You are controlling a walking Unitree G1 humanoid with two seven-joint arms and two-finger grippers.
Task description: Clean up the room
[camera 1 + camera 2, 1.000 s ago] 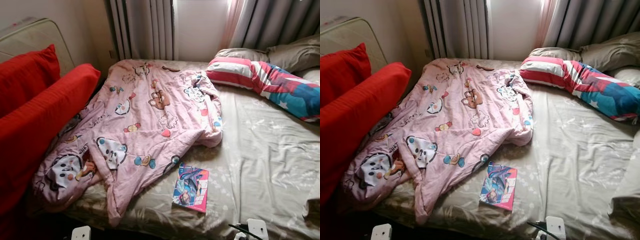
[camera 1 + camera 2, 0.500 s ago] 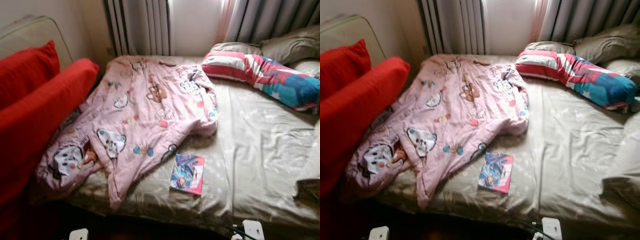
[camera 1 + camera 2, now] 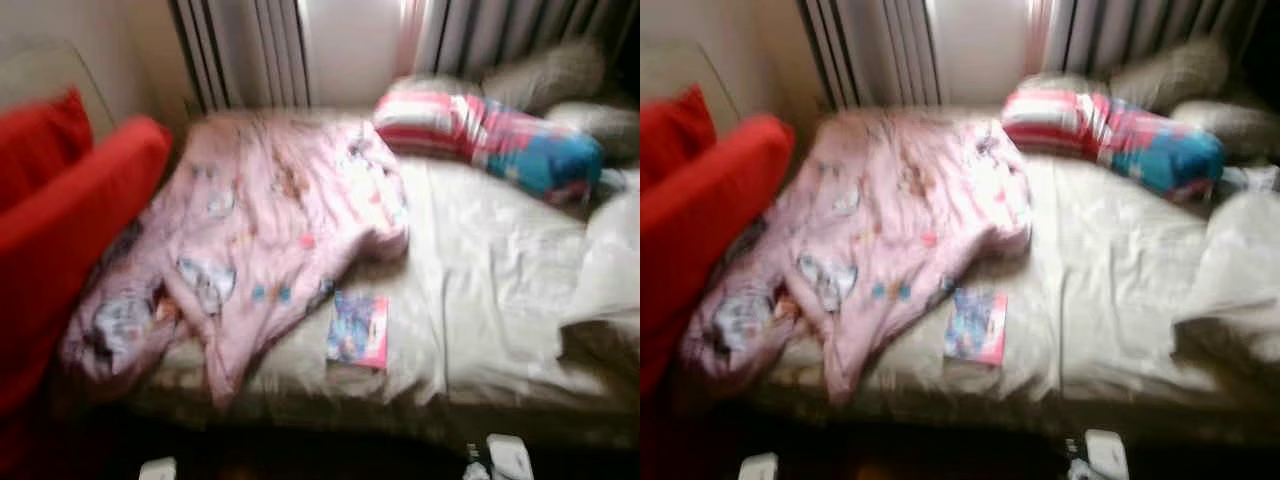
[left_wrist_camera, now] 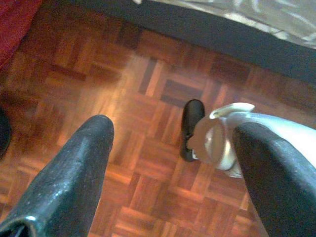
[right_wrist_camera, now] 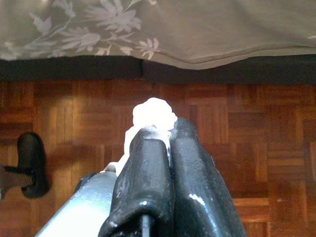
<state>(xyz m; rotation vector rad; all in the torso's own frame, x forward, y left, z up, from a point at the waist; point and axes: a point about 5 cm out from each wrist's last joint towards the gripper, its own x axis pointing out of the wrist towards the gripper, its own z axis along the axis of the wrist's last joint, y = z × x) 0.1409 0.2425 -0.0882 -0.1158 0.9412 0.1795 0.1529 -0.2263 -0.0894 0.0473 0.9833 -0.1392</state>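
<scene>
Nearest the robot, the left gripper (image 4: 173, 133) hangs over the brown parquet floor (image 4: 148, 74) with its two black fingers wide apart and nothing between them. The right gripper (image 5: 170, 131) hangs low by the bed's edge with its fingers pressed together, pinching a small crumpled white wad (image 5: 154, 113) at their tips; what the wad is made of cannot be told.

Against the pictures of a second ago, the whole head view has slid up and to the left and gone blurred, with more dark floor showing along the bottom; that is the camera moving, most likely the robot stepping back or turning, and nothing on the bed has shifted.

The thin colourful picture book (image 3: 357, 330) lies flat near the front edge of the beige floral-sheeted bed (image 3: 490, 270), just beside the hem of the rumpled pink cartoon-print blanket (image 3: 270, 220); the red cushions (image 3: 70, 210) lean at the left; further back lie the red, white and blue striped pillow (image 3: 480, 140) and the grey curtains (image 3: 240, 50).

I judge the robot is carrying the wad away to bin it; book and blanket remain untidied.
</scene>
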